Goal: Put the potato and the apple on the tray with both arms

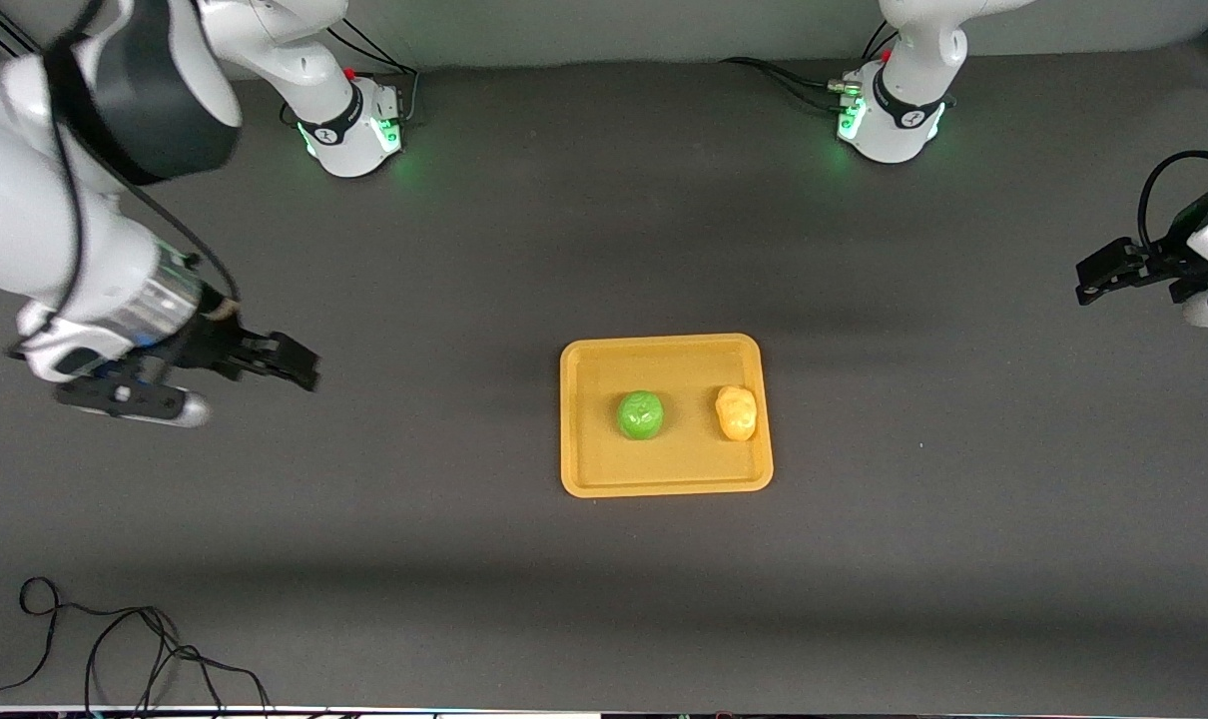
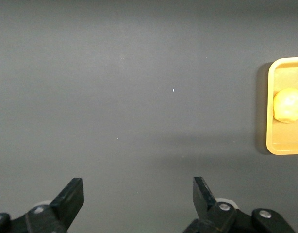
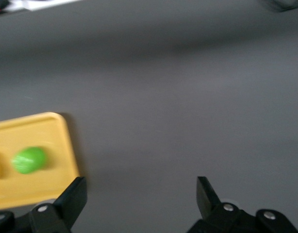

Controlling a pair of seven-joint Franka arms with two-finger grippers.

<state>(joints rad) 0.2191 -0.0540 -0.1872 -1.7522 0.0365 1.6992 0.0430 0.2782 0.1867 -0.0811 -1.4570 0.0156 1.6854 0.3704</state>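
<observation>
Dark matte table (image 1: 604, 230); tray (image 1: 584, 469) holds apple (image 1: 640, 414), potato (image 1: 737, 412). Left gripper (image 1: 1091, 280), right gripper (image 1: 302, 365) spread empty over table ends.

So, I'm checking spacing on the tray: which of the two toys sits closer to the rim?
The potato, the yellow-orange lumpy one. It lies right beside the tray's rim toward the left arm's end, while the green apple sits near the middle.

Quick count: one tray (image 1: 584, 469) sitting mid-frame, one apple (image 1: 640, 414) and one potato (image 1: 737, 412) on it, so two toy foods total. Two arms, two grippers: the right gripper (image 1: 300, 361) mid-left of frame, the left gripper (image 1: 1091, 283) at the right edge. One loose cable (image 1: 115, 639) at lower left.
</observation>
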